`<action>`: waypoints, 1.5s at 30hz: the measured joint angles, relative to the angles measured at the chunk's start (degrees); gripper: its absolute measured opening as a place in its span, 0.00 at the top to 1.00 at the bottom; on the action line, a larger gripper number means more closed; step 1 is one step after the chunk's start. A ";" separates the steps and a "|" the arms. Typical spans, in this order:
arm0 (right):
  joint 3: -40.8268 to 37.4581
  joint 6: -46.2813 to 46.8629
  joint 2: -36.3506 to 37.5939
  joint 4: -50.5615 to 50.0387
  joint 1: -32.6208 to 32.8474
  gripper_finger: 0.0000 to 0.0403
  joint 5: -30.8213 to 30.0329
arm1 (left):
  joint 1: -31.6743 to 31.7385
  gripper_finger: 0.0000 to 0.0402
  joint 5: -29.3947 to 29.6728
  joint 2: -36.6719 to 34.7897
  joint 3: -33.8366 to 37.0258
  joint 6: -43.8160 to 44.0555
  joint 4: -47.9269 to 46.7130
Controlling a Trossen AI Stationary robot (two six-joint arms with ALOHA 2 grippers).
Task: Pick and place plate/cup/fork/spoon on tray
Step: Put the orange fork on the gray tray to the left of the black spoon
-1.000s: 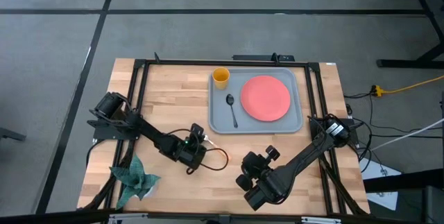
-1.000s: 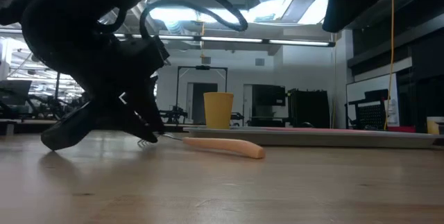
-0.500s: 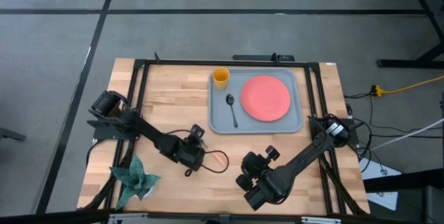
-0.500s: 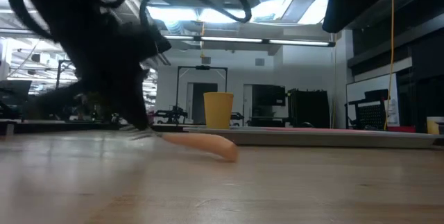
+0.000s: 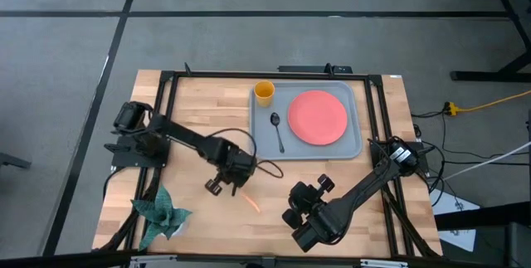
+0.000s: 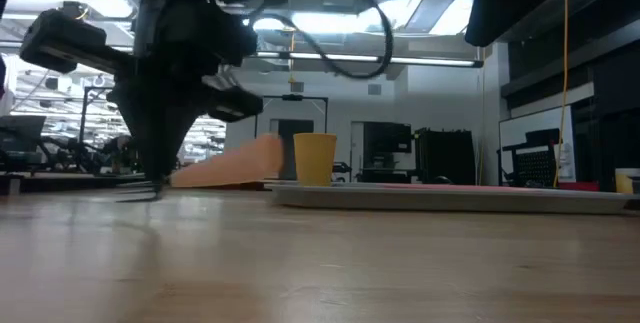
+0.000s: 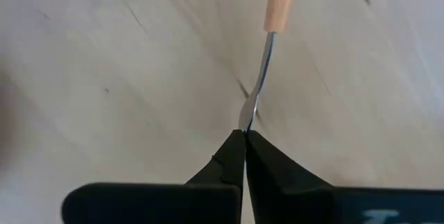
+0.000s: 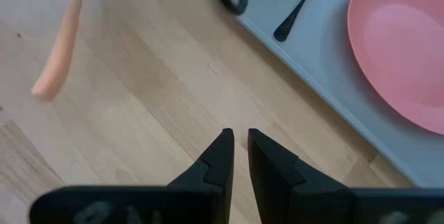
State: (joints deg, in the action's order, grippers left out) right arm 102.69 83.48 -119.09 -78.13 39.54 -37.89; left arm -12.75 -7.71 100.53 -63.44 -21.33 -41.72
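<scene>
The fork, with an orange handle (image 5: 251,202) and a metal neck, hangs at the table's middle front with my left gripper (image 5: 235,182) shut on it. The grey-blue tray (image 5: 261,148) lies at the far right. On it are the coral plate (image 5: 318,117), the yellow cup (image 5: 264,93) and the dark spoon (image 5: 277,131). My right gripper (image 8: 236,141) waits over the near right of the table. A narrow gap shows between its fingers, with nothing in it. My left gripper pinches the fork's metal neck (image 7: 248,113) between its two fingertips, close to the tine end; the fingers hide the tines. The fingers come from above, pointing steeply down. The fork is lifted clear of the table, and its orange handle (image 6: 225,166) slants toward the near edge.
A green cloth (image 5: 162,214) lies at the near left corner. A black cable (image 5: 267,168) loops off the left wrist beside the tray's near rim. Bare wood lies between the fork and the tray.
My left gripper has taken hold of the fork's metal end, risen and tipped from a slant to pointing steeply down, shifting away from the tray. The fork, which lay flat with its handle toward the right edge, is lifted clear, and its handle has swung toward the near edge.
</scene>
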 joint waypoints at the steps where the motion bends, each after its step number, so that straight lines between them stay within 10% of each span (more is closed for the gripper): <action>1: 0.00 0.00 0.00 0.00 0.01 0.88 0.00 | 0.84 1.00 -1.44 0.12 0.00 -1.03 -0.71; 15: 0.00 0.00 0.00 -0.07 0.03 0.88 -0.11 | 6.56 1.00 -15.30 3.82 -0.07 -4.79 -5.55; 45: 0.00 -0.15 0.00 -0.15 0.03 0.88 0.00 | 1.20 0.89 2.78 4.39 -0.11 0.21 0.71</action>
State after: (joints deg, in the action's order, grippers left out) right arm 102.69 83.33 -119.09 -78.28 39.57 -37.89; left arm -11.55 -4.93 104.92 -63.55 -21.12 -41.01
